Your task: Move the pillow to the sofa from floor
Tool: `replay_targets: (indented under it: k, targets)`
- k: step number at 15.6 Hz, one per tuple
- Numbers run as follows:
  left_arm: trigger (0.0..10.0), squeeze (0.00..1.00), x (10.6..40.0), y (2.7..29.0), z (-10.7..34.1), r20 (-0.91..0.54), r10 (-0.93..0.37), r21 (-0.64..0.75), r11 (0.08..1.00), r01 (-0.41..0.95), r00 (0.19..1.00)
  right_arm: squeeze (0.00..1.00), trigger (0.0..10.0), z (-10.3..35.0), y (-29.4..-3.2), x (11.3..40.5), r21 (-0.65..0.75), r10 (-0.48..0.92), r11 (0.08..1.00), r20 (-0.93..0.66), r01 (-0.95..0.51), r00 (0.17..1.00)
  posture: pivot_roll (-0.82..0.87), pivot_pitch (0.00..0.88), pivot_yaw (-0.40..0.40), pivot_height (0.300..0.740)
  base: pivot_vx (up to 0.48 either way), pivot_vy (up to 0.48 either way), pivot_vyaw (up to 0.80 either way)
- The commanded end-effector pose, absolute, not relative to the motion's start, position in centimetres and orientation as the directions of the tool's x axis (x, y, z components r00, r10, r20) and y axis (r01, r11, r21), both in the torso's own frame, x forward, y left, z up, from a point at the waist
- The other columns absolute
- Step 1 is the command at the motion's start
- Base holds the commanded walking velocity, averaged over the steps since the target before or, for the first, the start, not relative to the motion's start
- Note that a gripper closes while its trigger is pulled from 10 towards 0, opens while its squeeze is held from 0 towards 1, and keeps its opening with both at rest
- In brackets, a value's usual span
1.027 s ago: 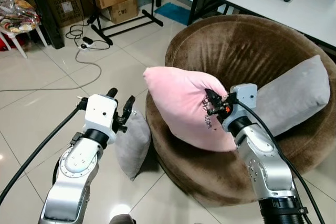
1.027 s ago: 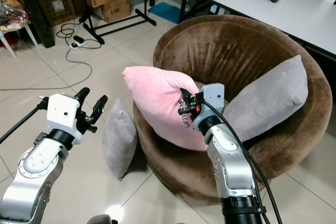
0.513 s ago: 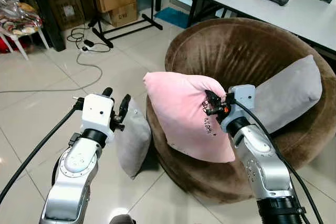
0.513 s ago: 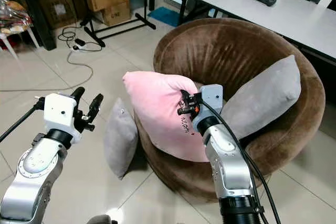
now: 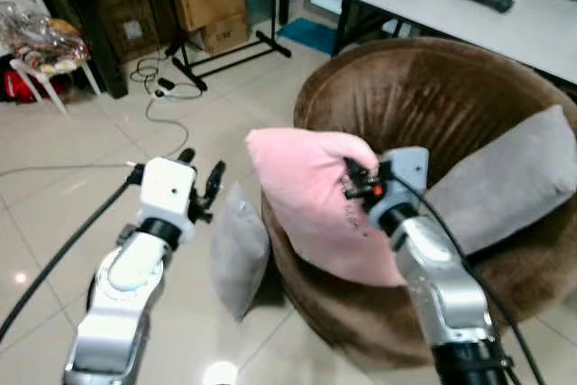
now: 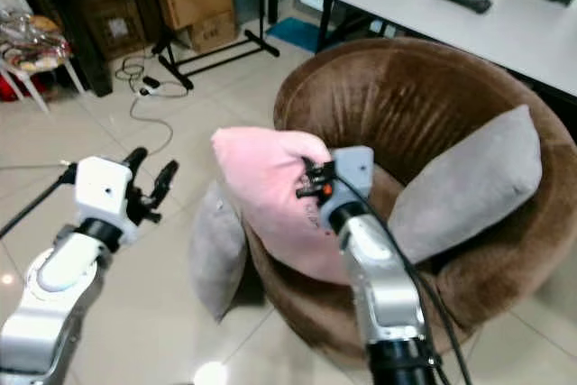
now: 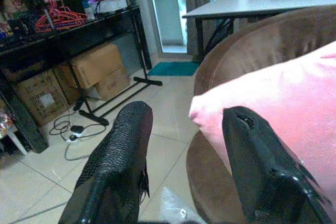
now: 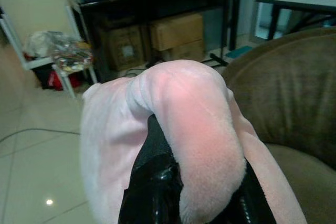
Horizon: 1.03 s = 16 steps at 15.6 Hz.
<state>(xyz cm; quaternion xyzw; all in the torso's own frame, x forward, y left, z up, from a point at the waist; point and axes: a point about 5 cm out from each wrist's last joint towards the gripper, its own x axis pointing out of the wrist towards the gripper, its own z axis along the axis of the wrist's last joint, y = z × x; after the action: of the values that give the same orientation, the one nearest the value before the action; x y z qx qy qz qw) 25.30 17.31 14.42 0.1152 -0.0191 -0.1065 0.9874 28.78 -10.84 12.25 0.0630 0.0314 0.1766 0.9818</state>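
A: Head views. Right gripper (image 5: 353,188) pinching a fold of the plump pink velvet pillow (image 5: 311,196), held over the front rim of the round brown plush sofa (image 5: 424,87). Advice: carry it further in over the seat before letting go, or it may slide off.

B: Left wrist view. Left gripper (image 7: 181,153) spread, holding nothing, beside the pink corner.

A: Right wrist view. Pink fabric bulges between the black fingers (image 8: 152,182).

B: Count: pillows, three; one pink, one grey cushion on the sofa (image 5: 505,178), one grey cushion on the tiled floor (image 5: 239,250). Sofas, one.
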Motion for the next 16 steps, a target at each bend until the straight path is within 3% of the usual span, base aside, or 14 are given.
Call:
replay_targets:
  k: [1,16]
  targets:
    - [10.0,0.0,25.4,16.9,14.3,0.002,-0.237,0.223,0.947,0.231,0.971,0.0,10.0,13.1,-11.6,28.9,0.119,0.331,0.937,0.003,-0.329,0.944,0.09,0.0,-0.008,0.74,0.345,0.0,0.0]
    - [10.0,0.0,25.1,16.3,13.8,-0.024,-0.298,0.23,0.927,0.295,0.954,0.0,10.0,13.5,-10.0,29.0,0.096,0.429,0.899,0.011,-0.428,0.903,0.08,0.0,0.019,0.74,0.343,0.0,-0.05]
